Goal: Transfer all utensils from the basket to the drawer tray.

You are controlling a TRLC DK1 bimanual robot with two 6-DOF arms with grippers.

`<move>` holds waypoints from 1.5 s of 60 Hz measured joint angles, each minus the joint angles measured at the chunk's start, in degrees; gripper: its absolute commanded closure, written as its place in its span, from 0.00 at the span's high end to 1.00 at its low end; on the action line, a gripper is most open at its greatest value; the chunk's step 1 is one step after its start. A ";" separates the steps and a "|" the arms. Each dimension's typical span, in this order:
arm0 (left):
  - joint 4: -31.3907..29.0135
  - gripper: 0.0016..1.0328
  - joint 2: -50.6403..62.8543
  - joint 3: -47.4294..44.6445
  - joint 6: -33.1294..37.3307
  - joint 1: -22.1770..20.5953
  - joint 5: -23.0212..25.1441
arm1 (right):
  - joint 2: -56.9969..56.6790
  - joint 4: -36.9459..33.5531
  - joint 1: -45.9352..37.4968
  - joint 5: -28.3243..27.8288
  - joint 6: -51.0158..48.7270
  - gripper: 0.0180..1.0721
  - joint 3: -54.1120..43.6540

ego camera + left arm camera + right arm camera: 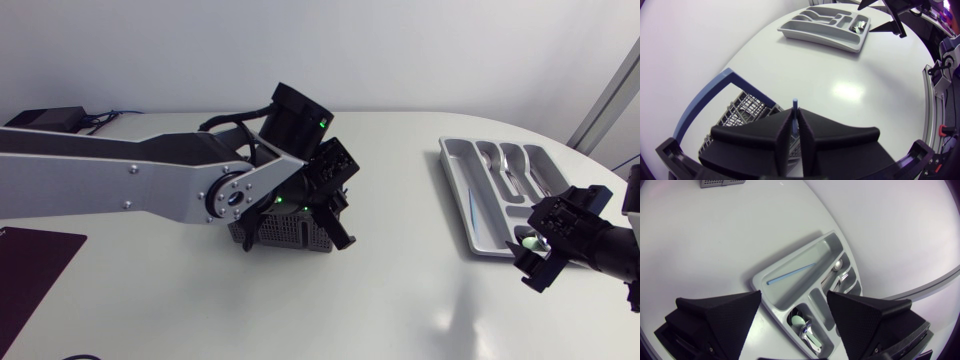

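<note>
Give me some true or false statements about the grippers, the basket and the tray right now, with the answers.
1. The left gripper is shut on a thin blue utensil above the basket. True.
2. The right gripper is clamped on a spoon. False: it is open and holds nothing, above the tray.
3. The tray has nothing in it. False: a blue stick lies in its long compartment and metal utensils in others.
4. The basket has a blue handle. True.
</note>
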 measured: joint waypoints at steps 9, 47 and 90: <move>0.02 0.06 -0.02 0.00 0.00 0.02 0.02 | -1.09 -1.16 1.51 1.03 0.83 0.90 -0.09; -9.33 0.06 -6.32 4.63 -2.73 3.52 7.74 | -6.45 -5.44 15.72 7.65 8.41 0.90 -0.07; -20.31 0.05 -13.44 13.25 -8.00 8.76 19.69 | -7.15 -15.45 34.95 0.90 29.35 0.90 11.02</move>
